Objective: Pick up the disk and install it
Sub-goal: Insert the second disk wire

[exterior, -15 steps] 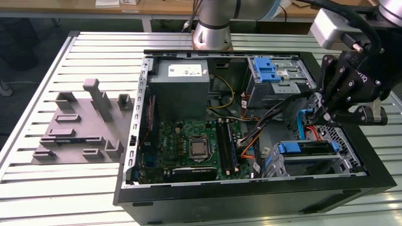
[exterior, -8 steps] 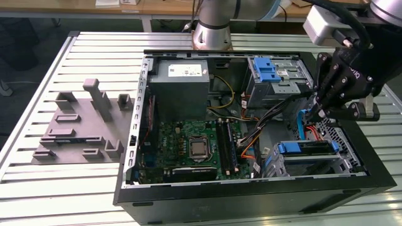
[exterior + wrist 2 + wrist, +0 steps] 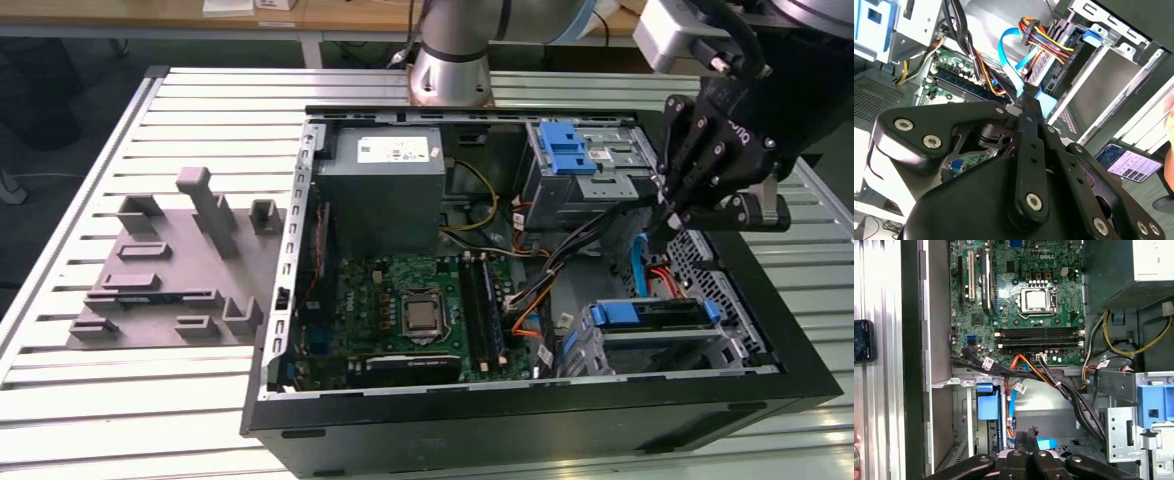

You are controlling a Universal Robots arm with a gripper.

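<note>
The hand is hanging pinched shut on nothing inside the computer case, off to one side of the disk.

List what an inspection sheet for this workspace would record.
surface: slatted metal table carrying an open computer case
job's things: the disk sits in the case's drive bay
clutter: grey block fixture; phone on the table
end effector: fingers shut, beside the bay, apart from the disk
cables: blue flat cable and an orange-black bundle cross the case
surroundings: desks behind the table
</note>
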